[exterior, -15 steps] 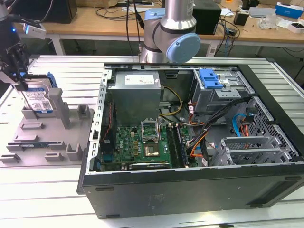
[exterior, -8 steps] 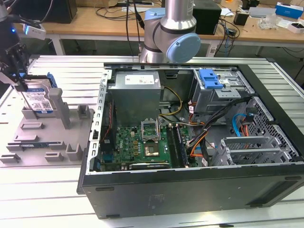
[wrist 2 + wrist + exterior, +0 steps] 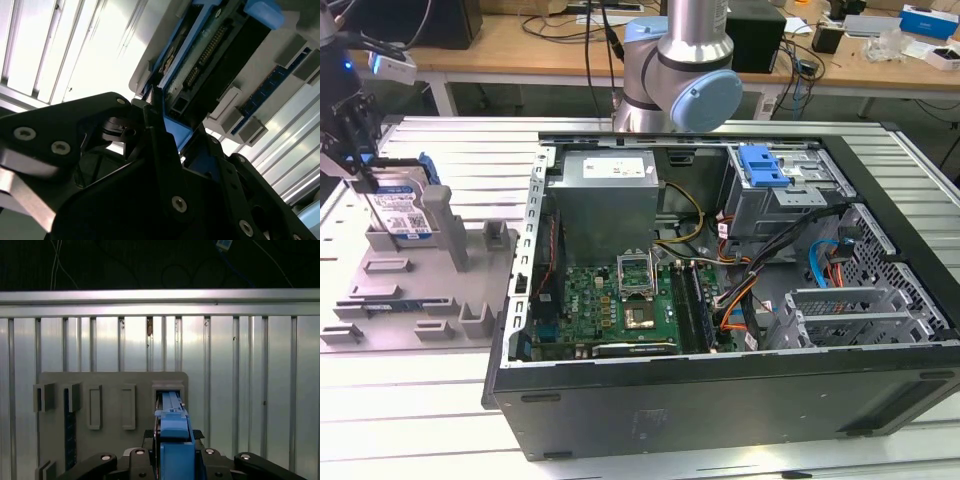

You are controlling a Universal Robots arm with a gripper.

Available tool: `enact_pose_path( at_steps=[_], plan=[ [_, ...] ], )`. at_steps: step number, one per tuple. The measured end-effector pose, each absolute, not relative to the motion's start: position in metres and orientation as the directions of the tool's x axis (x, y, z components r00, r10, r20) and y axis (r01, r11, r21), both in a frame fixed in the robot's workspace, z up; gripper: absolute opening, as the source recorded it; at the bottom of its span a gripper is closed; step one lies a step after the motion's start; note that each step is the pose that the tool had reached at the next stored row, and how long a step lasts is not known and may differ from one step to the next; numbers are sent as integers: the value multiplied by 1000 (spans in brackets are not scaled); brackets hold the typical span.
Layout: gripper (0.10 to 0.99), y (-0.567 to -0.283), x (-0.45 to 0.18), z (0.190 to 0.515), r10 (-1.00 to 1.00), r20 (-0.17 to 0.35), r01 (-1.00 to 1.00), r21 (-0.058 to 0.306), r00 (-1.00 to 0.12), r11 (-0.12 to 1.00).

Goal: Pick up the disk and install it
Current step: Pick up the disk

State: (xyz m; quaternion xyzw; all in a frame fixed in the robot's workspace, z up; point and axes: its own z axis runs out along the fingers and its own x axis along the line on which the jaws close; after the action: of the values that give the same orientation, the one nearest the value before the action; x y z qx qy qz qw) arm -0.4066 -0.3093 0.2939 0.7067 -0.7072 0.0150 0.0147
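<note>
Gripper [image 3: 370, 178] sits at the far edge of the exterior view's left, over the gray holder plate [image 3: 440, 290] on the slatted alu table [image 3: 450, 150]. It's pinched on the disk [image 3: 402, 210]. In the second wrist view a black finger [image 3: 160, 142] lies against the disk's blue rail [image 3: 175, 132], and in the first wrist view black gripper parts hug both sides of that rail [image 3: 174, 435] w/ no gap showing. The disk stands on edge, roughly upright, w/ its white-and-blue label facing the exterior camera. Its lower part is down between the holder's gray posts; can't tell if it's fully seated in the slot. The second wrist view shows the disk's [image 3: 210, 55] dark underside & connector row. In the first wrist view the holder plate [image 3: 110, 385] carries several other rectangular slots. A thin dark-blue strip [image 3: 70, 430] sits in one of them, apart from the disk. The open PC case [image 3: 720, 400] lies well apart on the exterior view's right, open side up. Inside it are the green motherboard [image 3: 610, 300], gray PSU box [image 3: 605, 200] & a drive cage w/ a blue latch [image 3: 763, 165]. The arm's gray-and-blue joint [image 3: 680, 75] is behind the case, near the wooden benches.
</note>
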Motion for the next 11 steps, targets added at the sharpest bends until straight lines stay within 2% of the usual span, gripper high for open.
enact_pose_path(
  at_steps=[11],
  plan=[
    [365, -312, -407, 293, -999, 35, -1000, 0, -2, 2]
  ],
)
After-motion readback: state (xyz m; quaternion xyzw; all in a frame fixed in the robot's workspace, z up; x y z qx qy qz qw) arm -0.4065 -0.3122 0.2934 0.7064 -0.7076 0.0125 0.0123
